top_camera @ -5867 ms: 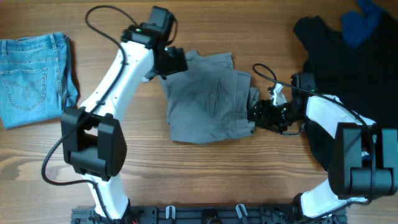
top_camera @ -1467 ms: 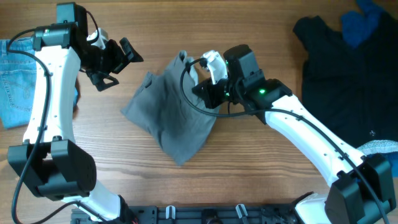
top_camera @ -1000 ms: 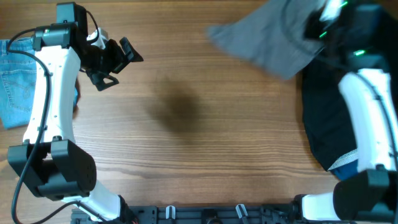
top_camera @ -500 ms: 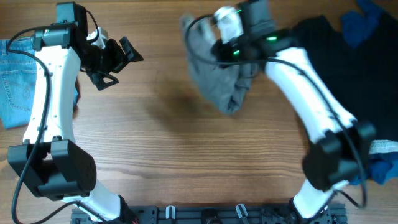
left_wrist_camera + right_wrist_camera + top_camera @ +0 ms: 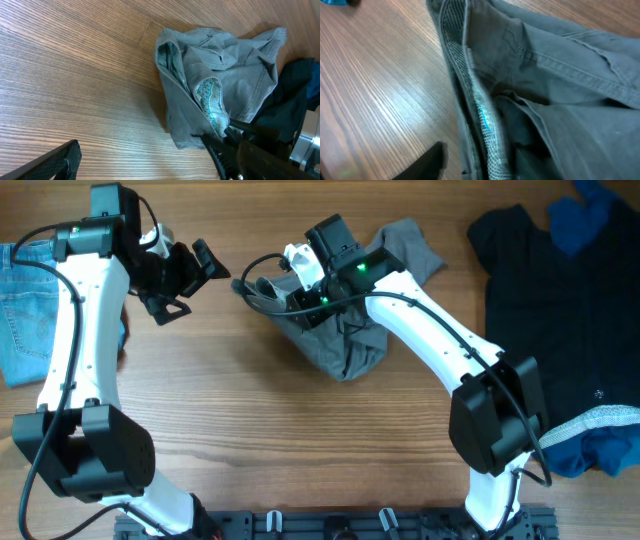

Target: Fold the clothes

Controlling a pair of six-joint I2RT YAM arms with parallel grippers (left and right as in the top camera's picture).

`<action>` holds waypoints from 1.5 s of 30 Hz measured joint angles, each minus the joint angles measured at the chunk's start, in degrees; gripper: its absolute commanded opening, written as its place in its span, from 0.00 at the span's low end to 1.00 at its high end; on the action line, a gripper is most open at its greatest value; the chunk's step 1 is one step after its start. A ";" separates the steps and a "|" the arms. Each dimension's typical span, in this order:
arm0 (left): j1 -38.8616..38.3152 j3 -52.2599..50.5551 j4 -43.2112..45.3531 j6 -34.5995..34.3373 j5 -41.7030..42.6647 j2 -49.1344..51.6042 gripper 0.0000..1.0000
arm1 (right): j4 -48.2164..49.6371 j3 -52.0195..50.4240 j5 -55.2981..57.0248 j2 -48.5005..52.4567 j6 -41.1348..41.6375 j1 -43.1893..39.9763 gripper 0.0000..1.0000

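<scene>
The grey trousers (image 5: 352,330) lie crumpled on the table at centre back, one part trailing to the back right. My right gripper (image 5: 300,296) is raised above the table at their left edge. In the right wrist view the waistband (image 5: 485,120) runs between its fingers (image 5: 480,169); both fingers show, blurred, one on each side of the cloth. My left gripper (image 5: 186,275) is open and empty, held well to the left of the trousers. The left wrist view shows its spread fingers (image 5: 142,155) over bare wood, with the trousers (image 5: 220,85) beyond them.
Folded light-blue jeans (image 5: 35,305) lie at the far left edge. A black garment (image 5: 545,290) covers the right side, with a blue garment (image 5: 585,215) at the back right corner and a blue and grey piece (image 5: 600,442) at the front right.
My right arm swung the grey trousers through the air to the back right, then leftwards and down; they now rest on the table. My left arm has moved up and to the left.
</scene>
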 measured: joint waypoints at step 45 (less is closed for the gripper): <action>-9.25 -35.85 35.98 -12.11 -2.75 0.44 1.00 | -15.26 -0.04 5.14 -13.75 -0.90 -16.61 0.78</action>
